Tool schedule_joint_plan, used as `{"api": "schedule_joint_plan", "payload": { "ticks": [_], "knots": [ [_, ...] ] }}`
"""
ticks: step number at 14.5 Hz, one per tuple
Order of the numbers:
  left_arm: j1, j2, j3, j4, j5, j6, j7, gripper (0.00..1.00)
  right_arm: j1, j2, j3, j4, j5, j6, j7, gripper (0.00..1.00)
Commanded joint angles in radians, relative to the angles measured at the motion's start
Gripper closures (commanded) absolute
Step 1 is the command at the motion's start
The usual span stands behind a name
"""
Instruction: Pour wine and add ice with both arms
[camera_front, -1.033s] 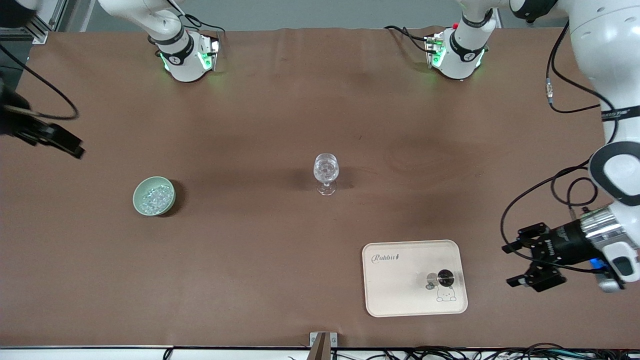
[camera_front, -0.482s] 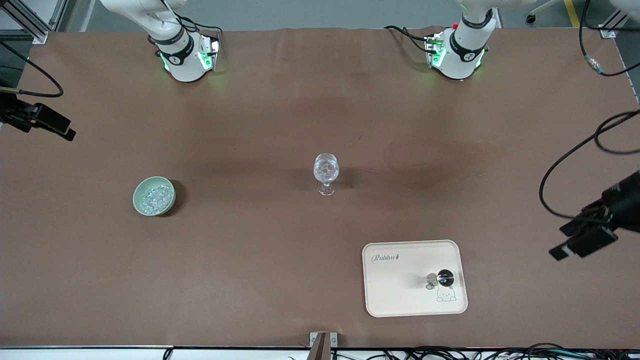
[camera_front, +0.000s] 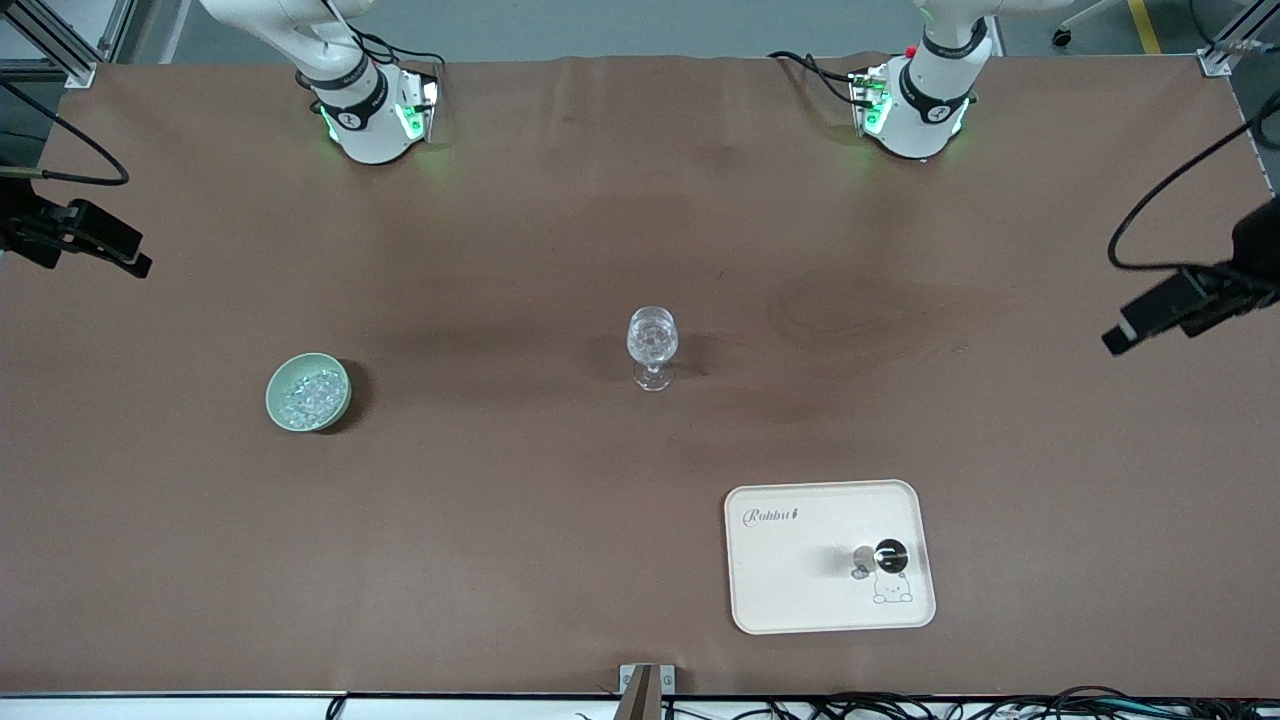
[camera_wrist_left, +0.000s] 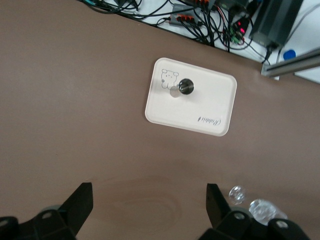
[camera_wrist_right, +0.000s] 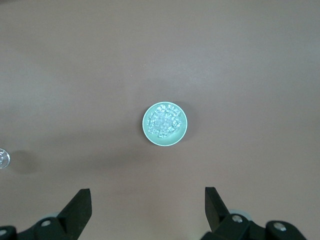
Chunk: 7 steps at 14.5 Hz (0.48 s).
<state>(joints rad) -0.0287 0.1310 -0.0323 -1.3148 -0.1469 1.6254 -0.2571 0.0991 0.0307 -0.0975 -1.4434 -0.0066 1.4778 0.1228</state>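
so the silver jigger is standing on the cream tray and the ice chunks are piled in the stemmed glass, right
Partly. The silver jigger does stand on the cream tray, but the ice chunks are piled in the pale green bowl, not in the stemmed glass. The right wrist view shows the heap in the bowl most plainly, and the front view shows the glass standing apart at mid-table.

Even, diffuse overhead light covers the brown surface (camera_front: 500, 520), leaving soft, short shadows beside the green bowl (camera_front: 308, 392) and the glass (camera_front: 652, 345). Faint dark patches mottle the middle of the surface. Green indicator lamps glow at both arm bases. The pale tray (camera_front: 800, 590) reads bright without glare. Both wrist views look slightly soft, their black fingers (camera_wrist_right: 80, 207) blurred.
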Motion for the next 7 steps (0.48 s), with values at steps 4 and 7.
{"api": "schedule_joint_plan", "payload": {
  "ticks": [4,7],
  "knots": [
    [0.004,-0.258,-0.006,-0.276,0.079,-0.019,0.16,0.0,-0.004,-0.015,0.002,-0.014,-0.013,0.007,-0.018,0.0],
    [-0.003,-0.246,-0.009,-0.253,0.102,-0.061,0.232,0.0,-0.038,-0.011,0.01,-0.014,-0.007,0.019,-0.018,0.0]
  ]
}}
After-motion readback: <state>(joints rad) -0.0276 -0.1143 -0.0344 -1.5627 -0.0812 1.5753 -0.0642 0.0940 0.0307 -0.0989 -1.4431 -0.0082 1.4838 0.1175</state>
